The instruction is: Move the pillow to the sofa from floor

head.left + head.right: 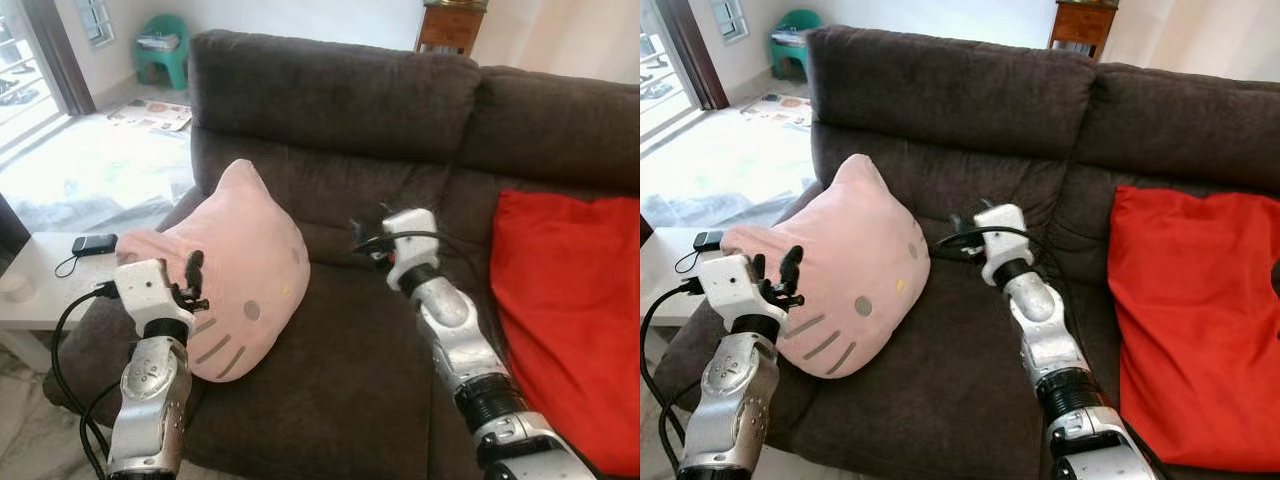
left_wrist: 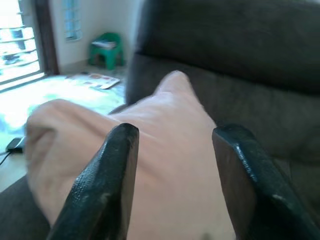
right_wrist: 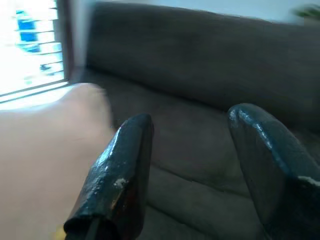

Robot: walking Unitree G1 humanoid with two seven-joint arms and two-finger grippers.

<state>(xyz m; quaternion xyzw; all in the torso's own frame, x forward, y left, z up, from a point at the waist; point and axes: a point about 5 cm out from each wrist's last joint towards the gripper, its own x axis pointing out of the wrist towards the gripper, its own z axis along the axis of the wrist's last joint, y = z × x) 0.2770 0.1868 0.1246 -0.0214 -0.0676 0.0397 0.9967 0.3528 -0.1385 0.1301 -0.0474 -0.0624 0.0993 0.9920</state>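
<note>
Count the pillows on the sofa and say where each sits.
2. The pink cat-face pillow lies on the left seat; the red pillow leans on the right seat. Others could be out of frame.

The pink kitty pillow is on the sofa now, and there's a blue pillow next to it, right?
Nearly. The pink kitty pillow does lie on the sofa, but the other pillow is red, not blue. The left eye view shows it leaning at the sofa's right end.

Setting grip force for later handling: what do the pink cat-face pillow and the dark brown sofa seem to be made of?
The pink cat-face pillow looks like soft plush fabric: matte, rounded, stitched face. The dark brown sofa looks like a suede-like microfibre with a mottled nap, though the exact weave is unclear.
</note>
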